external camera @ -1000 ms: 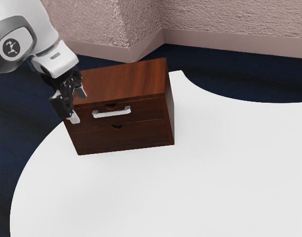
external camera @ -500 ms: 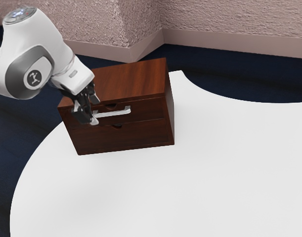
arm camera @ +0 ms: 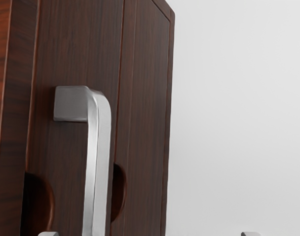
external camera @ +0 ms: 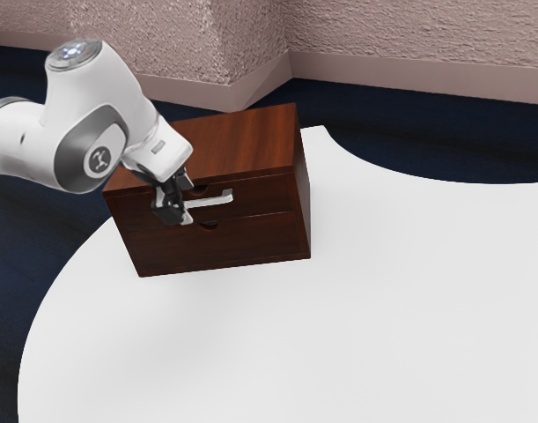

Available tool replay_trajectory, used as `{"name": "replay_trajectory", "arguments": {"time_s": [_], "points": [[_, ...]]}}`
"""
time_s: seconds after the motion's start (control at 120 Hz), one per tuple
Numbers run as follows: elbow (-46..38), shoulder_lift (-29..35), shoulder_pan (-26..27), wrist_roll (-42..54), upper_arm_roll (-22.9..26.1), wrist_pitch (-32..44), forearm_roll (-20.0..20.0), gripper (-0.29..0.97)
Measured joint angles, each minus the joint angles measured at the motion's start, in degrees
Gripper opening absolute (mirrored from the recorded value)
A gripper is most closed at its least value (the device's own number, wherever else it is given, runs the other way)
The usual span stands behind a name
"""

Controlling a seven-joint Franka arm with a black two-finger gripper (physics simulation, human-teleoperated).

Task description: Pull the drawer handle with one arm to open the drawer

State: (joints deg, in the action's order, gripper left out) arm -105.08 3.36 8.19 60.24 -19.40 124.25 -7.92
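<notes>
Claw [external camera: 173,210] at drawer handle [external camera: 209,201] on white table [external camera: 357,335]
Exterior view: the claw, spread, sits at the silver handle's end on the shut upper drawer [external camera: 260,189] of a dark wooden cabinet [external camera: 242,145]. Wrist view: the handle [arm camera: 98,157] runs between its parted fingertips [arm camera: 47,234].

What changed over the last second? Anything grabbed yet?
The end effector swung toward the exterior view's right, from beside the cabinet onto the drawer handle, at its end on the exterior view's left. It is open around the bar, nothing gripped yet. The cabinet sits unmoved on the table, and the drawer is shut as before.
</notes>
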Motion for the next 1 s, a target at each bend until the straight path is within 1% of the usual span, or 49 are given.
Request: {"name": "replay_trajectory", "arguments": {"time_s": [0.125,0.292,0.442,0.65,1.0], "points": [[0.0,-0.4,0.5,-0.1,-0.5,0.5,-0.1,0.45],[0.0,-0.6,0.2,-0.2,-1.4,0.8,-0.5,0.33],[0.1,-1.6,-0.5,-0.3,-1.7,0.9,-1.6,0.28],[0.2,-1.9,-0.5,-0.4,-1.7,1.4,-2.0,0.26],[0.4,-2.8,0.1,-0.6,-1.4,2.4,-1.5,0.25]]}}
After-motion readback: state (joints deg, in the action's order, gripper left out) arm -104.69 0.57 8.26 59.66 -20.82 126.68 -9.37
